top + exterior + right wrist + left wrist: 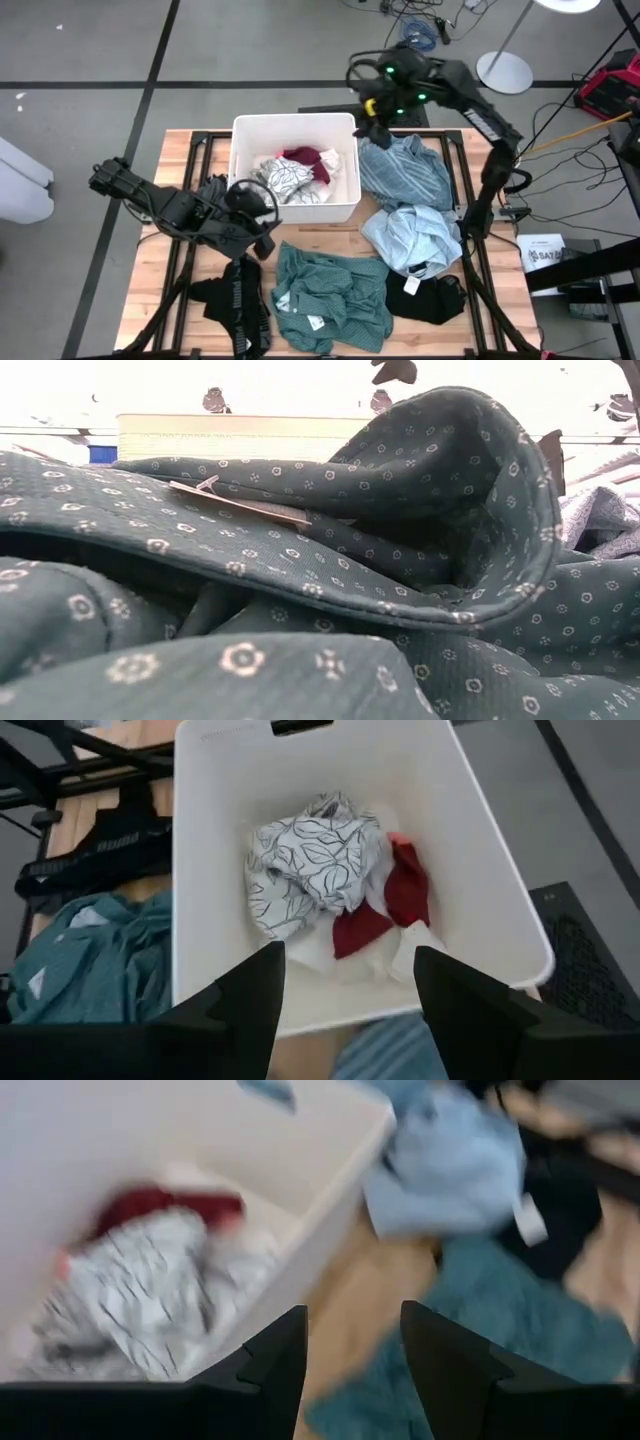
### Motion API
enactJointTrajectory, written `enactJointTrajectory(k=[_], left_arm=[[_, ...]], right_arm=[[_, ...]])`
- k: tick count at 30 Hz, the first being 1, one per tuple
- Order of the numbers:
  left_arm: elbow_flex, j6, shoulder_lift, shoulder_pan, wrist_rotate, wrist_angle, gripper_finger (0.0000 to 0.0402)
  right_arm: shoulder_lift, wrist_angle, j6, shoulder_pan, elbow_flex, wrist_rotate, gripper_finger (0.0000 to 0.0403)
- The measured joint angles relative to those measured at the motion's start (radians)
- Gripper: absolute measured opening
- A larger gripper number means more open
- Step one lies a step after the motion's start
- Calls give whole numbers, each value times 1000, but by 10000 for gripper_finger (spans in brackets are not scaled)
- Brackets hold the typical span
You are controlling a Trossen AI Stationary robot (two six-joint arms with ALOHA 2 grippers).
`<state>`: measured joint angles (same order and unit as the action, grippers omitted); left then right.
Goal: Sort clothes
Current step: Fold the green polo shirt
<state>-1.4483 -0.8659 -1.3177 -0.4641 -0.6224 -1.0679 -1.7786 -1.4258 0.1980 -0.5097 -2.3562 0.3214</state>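
Your right gripper [345, 1010] hung with its fingers part open and nothing between them, poised above the far right corner of the white bin [240, 130]. In the middle of the bin lay the white leaf-patterned garment [305, 865], with the dark red garment [385, 905] touching its side. Just beside that gripper, outside the bin wall, lay a light blue shirt [405, 170], and a second light blue shirt [415, 235] lay past it.

Your left gripper [352, 1370] stood at the bin's near left corner, fingers apart and empty. Just ahead of it lay the teal-green shirt [330, 300], with the black garment with white lettering [240, 300] close to that gripper. Another black garment [430, 295] sat beyond the teal one.
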Motion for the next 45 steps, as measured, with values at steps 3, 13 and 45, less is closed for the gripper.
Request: enactJointTrajectory(k=[3, 13, 45], left_arm=[[0, 10, -10, -9, 97, -23, 171], [61, -11, -22, -36, 174, -60, 171], [298, 507, -113, -42, 357, 294, 171]], right_arm=[[50, -37, -4, 24, 0, 30, 210], [260, 56, -30, 143, 332, 158, 210], [549, 1422, -704, 797, 1641, -125, 210]])
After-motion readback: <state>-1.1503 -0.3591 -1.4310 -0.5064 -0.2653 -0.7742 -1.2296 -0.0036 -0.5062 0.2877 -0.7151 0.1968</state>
